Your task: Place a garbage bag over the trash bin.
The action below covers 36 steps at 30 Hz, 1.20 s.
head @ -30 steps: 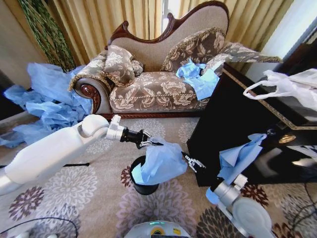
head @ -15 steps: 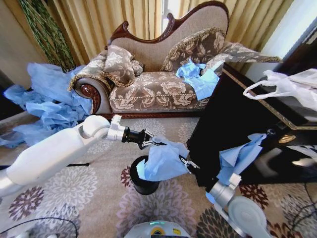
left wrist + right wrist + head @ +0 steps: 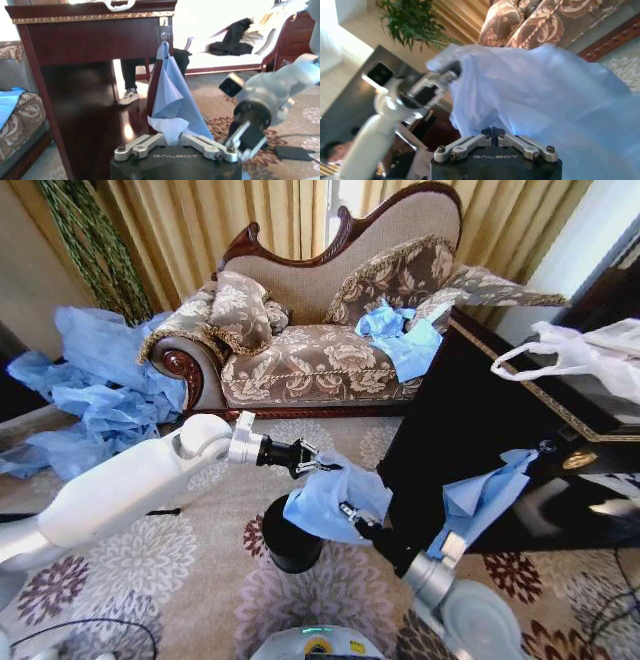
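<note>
Both arms are in at the trash bin, which stands on the patterned carpet just off the near corner of the dark wooden cabinet. The garbage bag hangs bunched over the bin's far-right rim, stretched between the two grippers and covering much of the mouth; how much of the rim it actually wraps is hard to make out. The left gripper is clenched on the bag's upper edge, and its wrist camera shows a white-blue fold pinched between its fingers. The right gripper comes up from below on the cabinet side, clamped on the bag's lower edge, its fingertips buried in the plastic. In the right wrist view the film fills most of the frame, the left gripper in plain view at its left edge. Another blue bag dangles from the cabinet's front edge.
</note>
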Motion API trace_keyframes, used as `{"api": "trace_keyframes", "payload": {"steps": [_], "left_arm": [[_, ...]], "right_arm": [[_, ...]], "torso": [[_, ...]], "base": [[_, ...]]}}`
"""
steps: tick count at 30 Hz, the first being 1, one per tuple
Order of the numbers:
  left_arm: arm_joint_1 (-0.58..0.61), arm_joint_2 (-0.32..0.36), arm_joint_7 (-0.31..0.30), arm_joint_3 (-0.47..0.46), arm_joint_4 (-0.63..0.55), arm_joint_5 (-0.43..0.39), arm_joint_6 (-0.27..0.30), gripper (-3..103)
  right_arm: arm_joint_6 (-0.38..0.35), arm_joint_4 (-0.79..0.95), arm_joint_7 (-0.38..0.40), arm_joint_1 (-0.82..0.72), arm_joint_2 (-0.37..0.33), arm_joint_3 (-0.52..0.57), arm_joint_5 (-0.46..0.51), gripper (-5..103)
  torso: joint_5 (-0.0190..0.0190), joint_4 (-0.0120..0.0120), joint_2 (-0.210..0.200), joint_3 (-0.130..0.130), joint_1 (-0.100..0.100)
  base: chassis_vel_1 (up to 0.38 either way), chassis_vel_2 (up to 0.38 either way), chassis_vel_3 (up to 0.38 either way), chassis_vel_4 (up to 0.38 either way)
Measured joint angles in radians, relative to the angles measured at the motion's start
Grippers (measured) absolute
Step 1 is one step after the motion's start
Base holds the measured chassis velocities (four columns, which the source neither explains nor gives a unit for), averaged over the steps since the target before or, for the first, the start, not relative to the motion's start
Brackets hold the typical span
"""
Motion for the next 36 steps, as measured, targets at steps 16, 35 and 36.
{"api": "trace_keyframes", "payload": {"steps": [16,35,36], "left_arm": [[-0.004,-0.022,-0.024,0.001,-0.054,-0.070,0.039,0],[0.046,-0.032,-0.027,-0.012,-0.089,-0.095,0.044,0],[0.046,-0.034,-0.025,-0.014,-0.088,-0.095,0.043,0]], "right_arm": [[0.071,-0.206,-0.091,0.088,0.020,0.044,-0.151,0],[0.105,-0.228,-0.078,0.219,0.092,-0.016,-0.195,0],[0.105,-0.239,-0.078,0.224,0.095,-0.028,-0.200,0]], "torso": [[0.0000,-0.0001,0.000,0.000,0.000],[-0.0003,0.0000,0.000,0.000,0.000],[-0.0001,0.0000,0.000,0.000,0.000]], "base": [[0.000,0.000,0.000,0.000],[0.000,0.000,0.000,0.000],[0.000,0.000,0.000,0.000]]}}
